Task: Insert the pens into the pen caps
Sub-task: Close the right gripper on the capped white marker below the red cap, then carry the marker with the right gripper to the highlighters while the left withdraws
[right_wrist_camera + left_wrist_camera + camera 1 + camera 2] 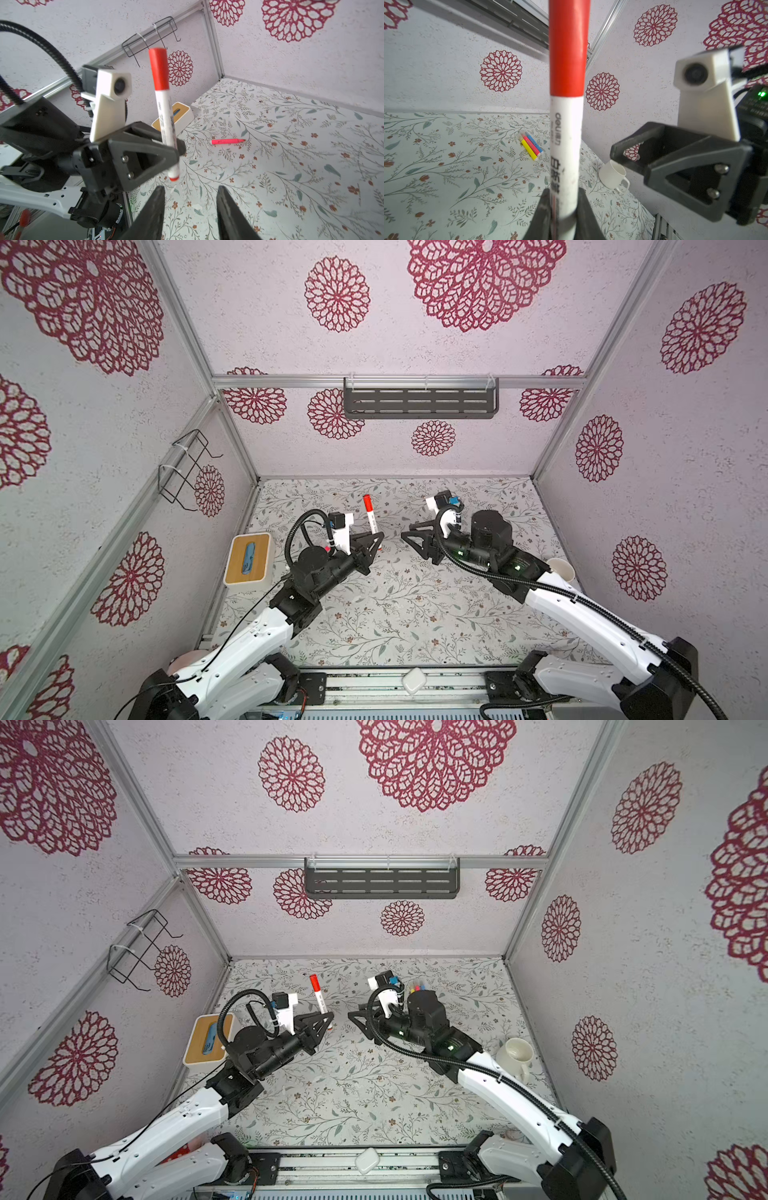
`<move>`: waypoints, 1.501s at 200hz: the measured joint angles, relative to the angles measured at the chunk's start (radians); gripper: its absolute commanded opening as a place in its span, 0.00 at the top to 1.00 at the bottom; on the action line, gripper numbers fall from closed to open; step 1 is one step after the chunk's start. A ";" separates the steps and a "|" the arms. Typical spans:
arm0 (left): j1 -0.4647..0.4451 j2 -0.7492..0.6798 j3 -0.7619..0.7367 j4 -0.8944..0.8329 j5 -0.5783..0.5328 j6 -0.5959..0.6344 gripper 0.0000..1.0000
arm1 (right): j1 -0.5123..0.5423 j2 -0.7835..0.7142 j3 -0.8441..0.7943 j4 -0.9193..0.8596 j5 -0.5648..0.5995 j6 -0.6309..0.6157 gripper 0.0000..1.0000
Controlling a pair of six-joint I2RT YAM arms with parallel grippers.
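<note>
In both top views the left gripper has its jaws clenched low on the barrel of a red-capped marker, held nearly upright above the counter. The right gripper faces it, near but apart, jaws released and holding nothing. Open counter spreads in front of both arms, with a tissue box at the left edge and a mug at the right edge. The left wrist view shows the marker rising from between the jaws, and three small pens lying side by side near the back wall. The right wrist view shows its own jaws spread over bare counter, and a pink pen lying flat beyond.
</note>
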 measured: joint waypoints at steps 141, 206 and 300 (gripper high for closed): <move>-0.079 0.080 0.029 -0.023 -0.042 0.032 1.00 | -0.003 0.230 0.140 0.040 -0.164 0.008 0.79; -0.079 0.103 0.047 -0.026 -0.048 0.032 0.64 | -0.010 0.232 0.140 0.032 -0.144 0.003 0.96; -0.046 0.116 0.095 -0.312 -0.314 -0.043 0.40 | -0.223 0.508 0.313 -0.277 0.126 -0.019 0.92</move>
